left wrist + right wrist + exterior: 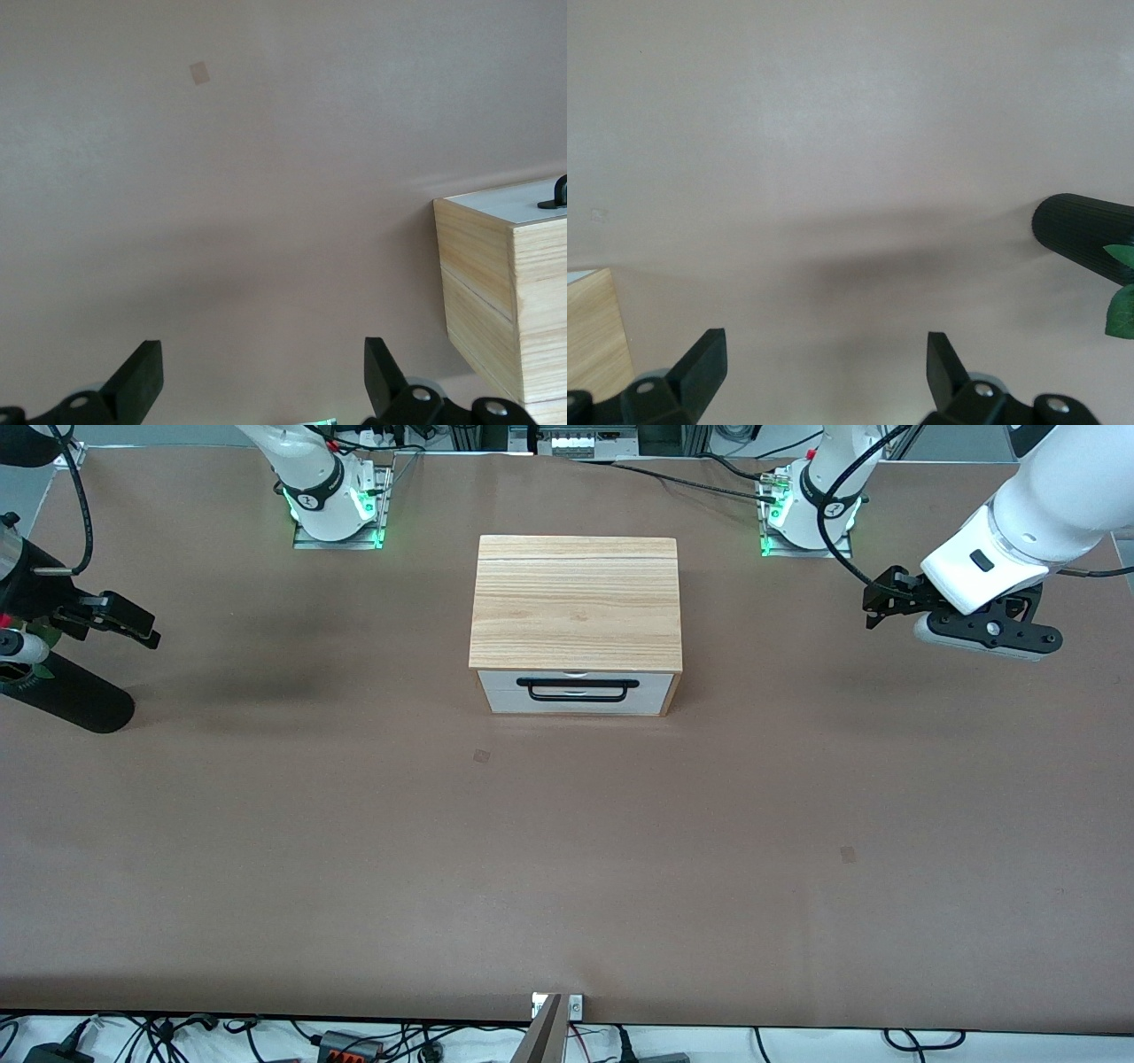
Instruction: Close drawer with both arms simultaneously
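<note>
Drawer: sat in the light-wood cabinet mid-table, its white front looking flush or nearly so; contents hidden.
Left gripper: over bare table toward the left arm's end, fingers spread, holding nothing.
Right gripper: over the right arm's end, fingers spread, empty.
Risk: uneven pushes could skew the cabinet.
Black cylinder: stood beside the right arm; a careless swing might knock it.
</note>
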You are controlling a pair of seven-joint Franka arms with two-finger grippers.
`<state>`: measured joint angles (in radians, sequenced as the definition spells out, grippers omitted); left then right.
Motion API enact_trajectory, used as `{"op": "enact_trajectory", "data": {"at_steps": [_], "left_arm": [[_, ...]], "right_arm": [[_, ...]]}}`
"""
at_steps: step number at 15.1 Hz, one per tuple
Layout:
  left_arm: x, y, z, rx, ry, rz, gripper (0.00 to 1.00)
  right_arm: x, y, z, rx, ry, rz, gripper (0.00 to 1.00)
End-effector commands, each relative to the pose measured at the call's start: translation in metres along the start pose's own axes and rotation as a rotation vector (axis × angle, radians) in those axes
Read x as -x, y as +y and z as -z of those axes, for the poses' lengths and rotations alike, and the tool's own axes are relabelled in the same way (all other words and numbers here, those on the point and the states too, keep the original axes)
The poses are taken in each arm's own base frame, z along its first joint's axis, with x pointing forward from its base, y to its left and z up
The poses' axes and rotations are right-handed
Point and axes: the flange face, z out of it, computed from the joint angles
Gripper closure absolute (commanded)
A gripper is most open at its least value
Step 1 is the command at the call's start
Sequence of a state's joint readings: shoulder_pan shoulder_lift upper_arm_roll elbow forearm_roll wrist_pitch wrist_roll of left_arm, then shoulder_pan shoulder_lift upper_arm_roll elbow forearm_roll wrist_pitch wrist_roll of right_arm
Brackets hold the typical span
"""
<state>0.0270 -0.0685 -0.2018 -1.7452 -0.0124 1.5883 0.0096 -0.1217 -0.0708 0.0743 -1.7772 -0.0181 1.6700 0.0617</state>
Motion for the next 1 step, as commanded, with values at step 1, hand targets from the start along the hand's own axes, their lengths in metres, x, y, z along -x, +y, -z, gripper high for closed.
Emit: {"op": "enact_trajectory", "data": {"at_steps": [1], "left_arm": [[0.0061,-0.0057,0.0018,-0.012,0.002,-0.012,0.00]], "right_arm": [[-0.0014,-0.0027,0.0057,-0.014,-0.003,0.008,0.00]]}}
